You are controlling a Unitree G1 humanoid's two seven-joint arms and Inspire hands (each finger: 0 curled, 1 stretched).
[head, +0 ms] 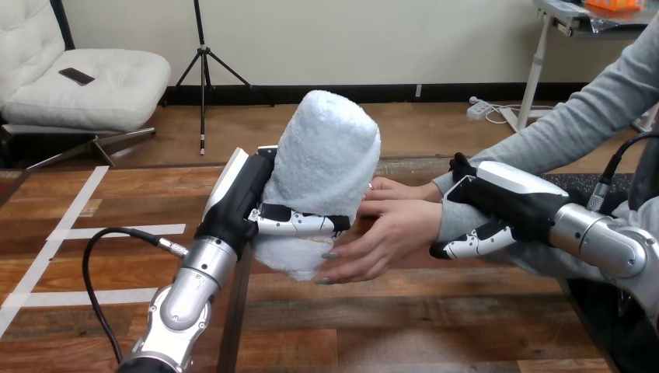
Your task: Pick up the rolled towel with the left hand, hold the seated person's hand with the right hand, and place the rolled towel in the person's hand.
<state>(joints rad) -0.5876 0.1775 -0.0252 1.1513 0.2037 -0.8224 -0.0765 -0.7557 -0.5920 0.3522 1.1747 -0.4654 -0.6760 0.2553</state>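
As L hand (242, 203) grips towel (326, 148) — R hand (509, 198) holds person's wrist (448, 221).

Wooden plank table (435, 326), white tape lines (116, 231) left; beyond, white cushioned chair (93, 85), tripod (203, 78), pale wall (350, 39).

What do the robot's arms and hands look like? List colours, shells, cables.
The left hand is black with a white shell on its back and black-and-white jointed fingers; the left forearm is silver, with a black looped cable on a metal plug. The right hand is likewise black with a white shell; the right forearm is silver, with a black wrist cable.
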